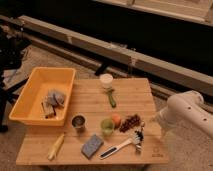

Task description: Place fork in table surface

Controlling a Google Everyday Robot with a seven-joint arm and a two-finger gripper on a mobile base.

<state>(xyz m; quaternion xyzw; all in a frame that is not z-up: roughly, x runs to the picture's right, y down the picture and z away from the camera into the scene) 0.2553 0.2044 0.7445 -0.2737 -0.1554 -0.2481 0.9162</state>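
1. You find the fork (pixel 142 125) as a thin pale streak just right of the grapes (pixel 131 122), over the table (pixel 130 90) near its right edge.
2. The gripper (pixel 140 133) is still to the right of this place, well above the table. You cannot tell whether it grips the fork.
3. The white arm (pixel 186 114) reaches in from the right side.
4. The yellow tub (pixel 35 87) stands at the left end, well apart from the fork.
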